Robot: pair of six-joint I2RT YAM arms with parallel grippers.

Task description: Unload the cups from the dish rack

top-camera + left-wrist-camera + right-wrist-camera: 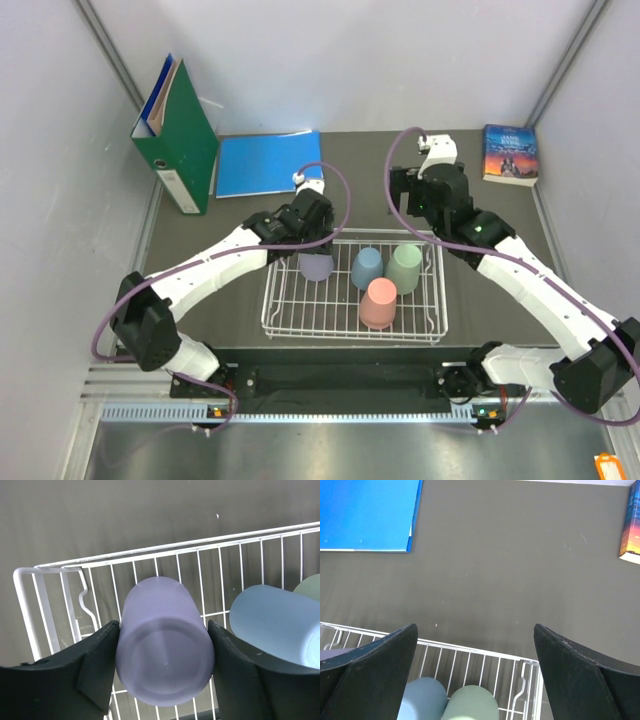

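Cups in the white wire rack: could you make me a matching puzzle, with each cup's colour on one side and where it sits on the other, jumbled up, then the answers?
Cups:
1. lavender cup
2. dusty blue cup
3. sage green cup
4. salmon pink cup

Places in the dish rack, seen from the top camera:
A. nearest the arms' bases, in front of the others
B. left end of the far row, between the fingers of the left claw
C. right end of the far row
D. middle of the far row

Pairs: 1-B; 2-D; 3-C; 4-A.
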